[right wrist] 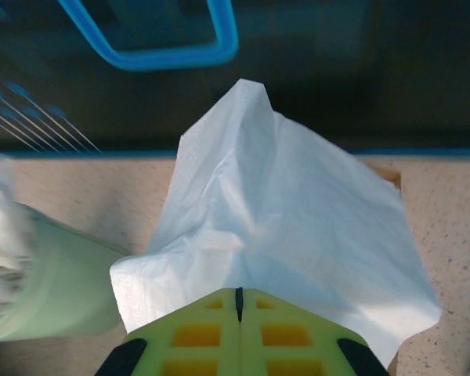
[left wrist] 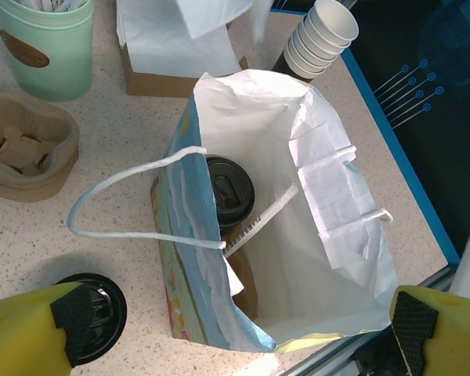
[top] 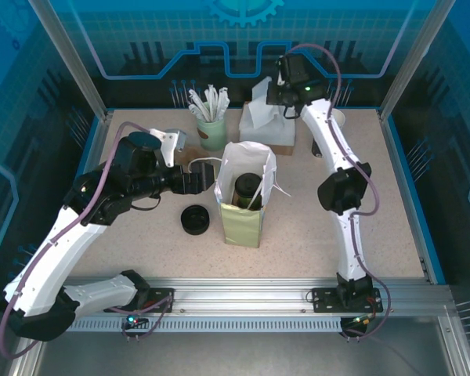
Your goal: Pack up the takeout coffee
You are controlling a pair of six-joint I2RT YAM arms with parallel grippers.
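Nearest, the left gripper (left wrist: 247, 325) stands wide open by the paper bag (left wrist: 329, 204), grasping nothing. The takeout coffee (left wrist: 229, 192) sits upright inside the bag. Farther back, the right gripper (right wrist: 237, 301) is clenched on a white napkin (right wrist: 282, 219). The likely next move is to carry the napkin over the bag's mouth and release it.

Black-lidded takeout coffee (left wrist: 229, 190) upright inside paper bag (left wrist: 337, 274)

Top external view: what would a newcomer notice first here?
The open paper bag stands mid-table with the takeout coffee already inside it. At the far edge, the right end effector is shut on a white napkin above the napkin box.
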